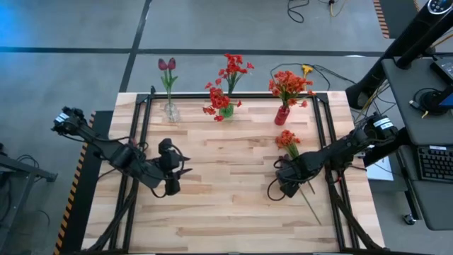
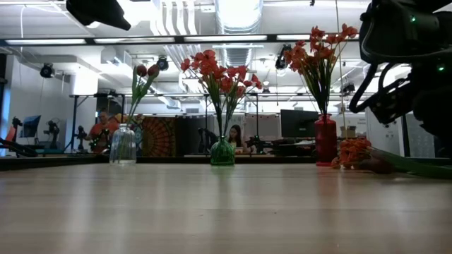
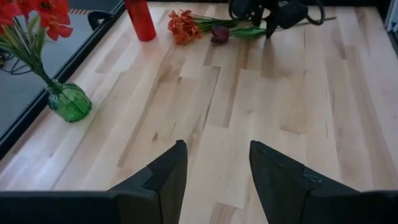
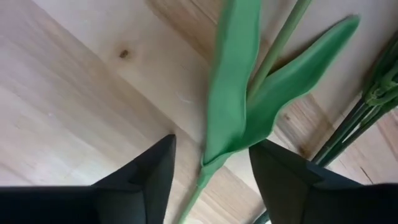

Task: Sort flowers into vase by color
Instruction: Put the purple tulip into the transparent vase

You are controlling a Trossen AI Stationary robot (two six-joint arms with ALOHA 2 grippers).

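A maroon tulip (image 3: 219, 33) and an orange clustered flower (image 1: 287, 139) lie flat on the table's right part, their stems (image 1: 311, 205) running toward the near edge. My right gripper (image 4: 212, 144) is open just above the tulip's green leaves (image 4: 233, 93), with one finger on each side of the thin stem (image 4: 198, 186) and neither touching it. My left gripper (image 3: 217, 144) is open over bare wood left of centre (image 1: 172, 185). Along the far edge stand a clear vase (image 1: 170, 110) with maroon tulips, a green vase (image 1: 226, 110) with red blooms and a red vase (image 1: 282, 115) with orange blooms.
A black frame (image 1: 141, 127) runs along the table's left, right and far sides. Bare wood (image 1: 226, 163) lies between the two grippers. In the low view the lying orange blooms (image 2: 351, 152) sit to the right of the red vase (image 2: 325, 140). People sit far back in the room.
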